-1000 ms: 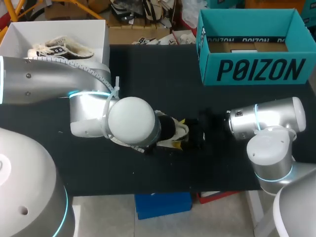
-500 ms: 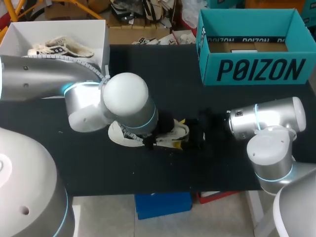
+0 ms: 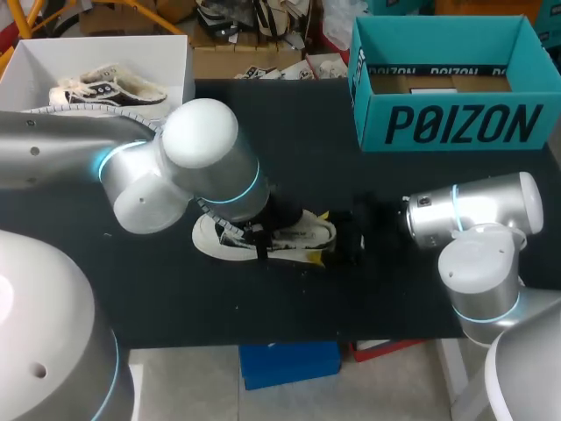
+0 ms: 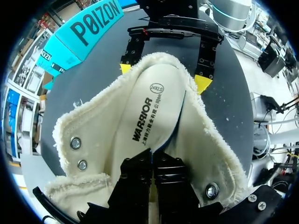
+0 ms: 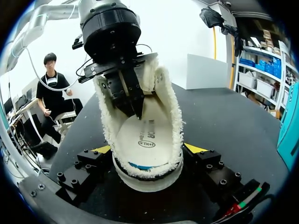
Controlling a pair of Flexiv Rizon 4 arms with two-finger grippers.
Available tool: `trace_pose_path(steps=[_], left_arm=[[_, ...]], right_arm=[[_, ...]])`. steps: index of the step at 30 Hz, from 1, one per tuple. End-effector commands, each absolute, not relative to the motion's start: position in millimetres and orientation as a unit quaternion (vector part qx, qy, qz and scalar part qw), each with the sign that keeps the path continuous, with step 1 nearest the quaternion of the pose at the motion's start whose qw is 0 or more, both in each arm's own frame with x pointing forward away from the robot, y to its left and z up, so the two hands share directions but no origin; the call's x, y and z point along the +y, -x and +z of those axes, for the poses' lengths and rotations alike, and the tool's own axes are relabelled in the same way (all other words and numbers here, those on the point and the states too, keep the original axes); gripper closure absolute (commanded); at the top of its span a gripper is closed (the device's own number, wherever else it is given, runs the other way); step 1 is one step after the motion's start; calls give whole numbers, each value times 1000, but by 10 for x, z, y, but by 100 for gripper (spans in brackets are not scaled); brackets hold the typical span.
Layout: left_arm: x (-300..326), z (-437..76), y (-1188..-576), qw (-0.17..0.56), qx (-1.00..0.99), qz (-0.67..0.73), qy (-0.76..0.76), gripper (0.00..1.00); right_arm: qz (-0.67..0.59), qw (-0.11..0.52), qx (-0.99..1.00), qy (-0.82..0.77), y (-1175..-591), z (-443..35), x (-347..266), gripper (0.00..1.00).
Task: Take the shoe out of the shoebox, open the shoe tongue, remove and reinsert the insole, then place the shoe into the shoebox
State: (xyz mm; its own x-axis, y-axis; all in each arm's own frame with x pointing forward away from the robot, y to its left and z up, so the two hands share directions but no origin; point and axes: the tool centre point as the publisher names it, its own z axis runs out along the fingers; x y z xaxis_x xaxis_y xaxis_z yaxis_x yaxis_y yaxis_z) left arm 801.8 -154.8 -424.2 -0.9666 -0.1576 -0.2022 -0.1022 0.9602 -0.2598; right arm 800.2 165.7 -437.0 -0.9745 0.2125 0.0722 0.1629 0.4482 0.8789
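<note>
A white fleece-lined shoe lies on the black table in the middle, with its opening spread wide. My left gripper reaches down into the shoe and is shut on the front end of the white insole, whose one edge stands slightly raised. In the right wrist view its black fingers point down onto the insole. My right gripper clasps the shoe's heel, one yellow tip pressing each side. From above, the right gripper sits at the shoe's right end.
The open teal shoebox stands at the back right. A white box at the back left holds another shoe. Bare table lies in front of and behind the shoe.
My left gripper has closed its last bit. Its arm's wrist has swung up and to the left, uncovering more of the shoe. The right arm and the shoe have stayed put.
</note>
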Motion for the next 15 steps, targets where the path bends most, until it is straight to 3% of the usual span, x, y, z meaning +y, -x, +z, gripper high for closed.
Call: trace_pose_path(steps=[1, 15], left_arm=[[-1560, -4409, -8103, 115, 982, -134, 69, 100], [-1548, -4157, -8093, 93, 979, -169, 70, 100]], right_arm=[[513, 24, 851, -111, -7993, -4385, 1656, 100], [513, 24, 851, -111, -7993, -4385, 1656, 100]])
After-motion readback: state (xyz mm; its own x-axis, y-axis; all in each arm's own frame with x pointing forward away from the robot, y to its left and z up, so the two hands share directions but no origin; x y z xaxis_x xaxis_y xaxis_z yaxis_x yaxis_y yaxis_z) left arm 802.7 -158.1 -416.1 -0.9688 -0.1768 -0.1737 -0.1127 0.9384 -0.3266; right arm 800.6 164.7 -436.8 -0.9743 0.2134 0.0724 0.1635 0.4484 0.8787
